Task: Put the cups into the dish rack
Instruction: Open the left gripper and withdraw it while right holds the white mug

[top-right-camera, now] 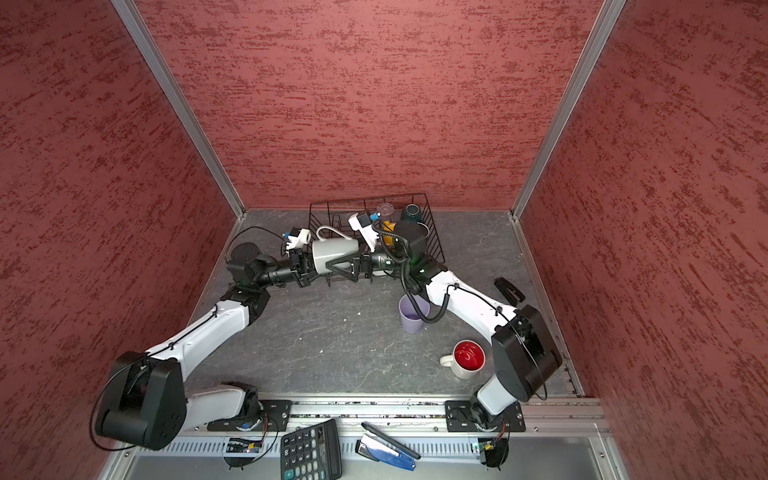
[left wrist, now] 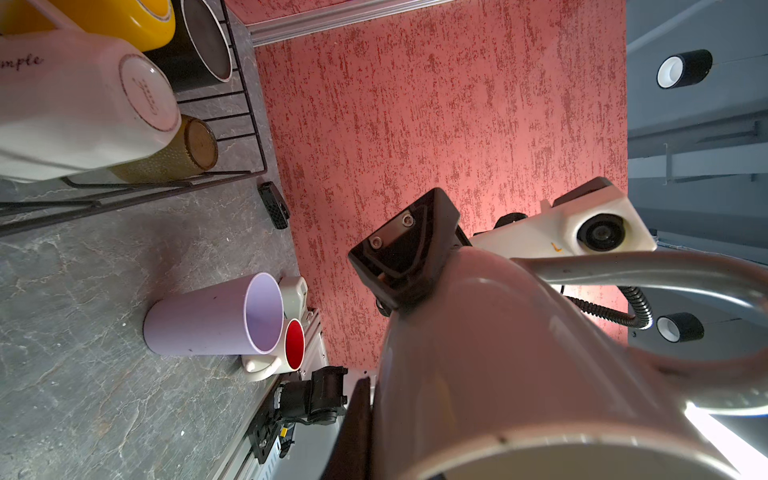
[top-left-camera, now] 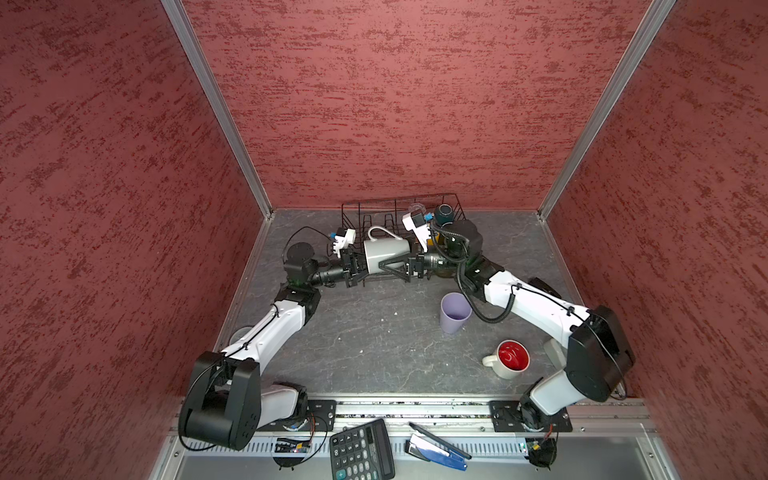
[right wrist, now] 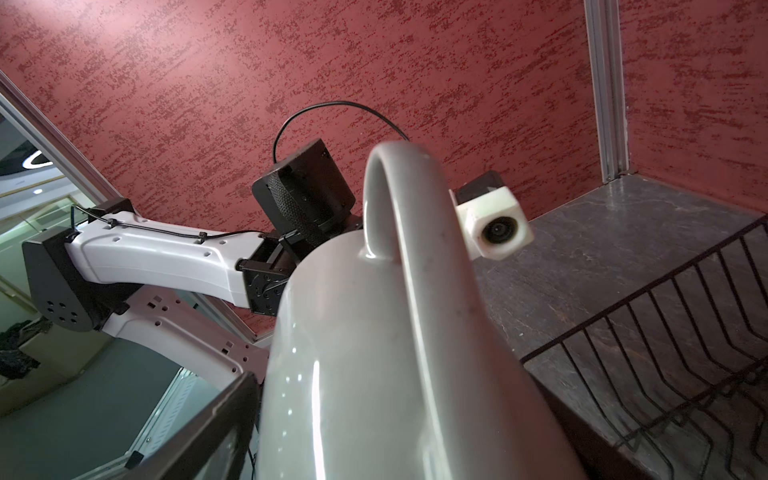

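Note:
A grey mug (top-left-camera: 384, 251) (right wrist: 374, 353) hangs on its side over the front of the black wire dish rack (top-left-camera: 399, 200), handle up. My left gripper (top-left-camera: 360, 266) is shut on its rim. My right gripper (top-left-camera: 386, 259) reaches from the base end, its fingers (right wrist: 216, 419) set wide against both sides of the body. In the rack are a teal mug (top-left-camera: 444, 214), a clear glass (top-left-camera: 415, 208), a yellow mug (left wrist: 124, 16), a black mug (left wrist: 199, 45), a white mug (left wrist: 75, 108) and an olive glass (left wrist: 183, 153). A lavender tumbler (top-left-camera: 455, 311) and a red-lined mug (top-left-camera: 511, 359) stand on the table.
A pale cup rim (top-left-camera: 241, 332) shows under my left forearm. A small black block (top-right-camera: 509, 289) lies by the right wall. On the metal ledge in front of the arm bases lie a calculator (top-left-camera: 361, 451) and a blue stapler (top-left-camera: 438, 451). Red walls close in three sides.

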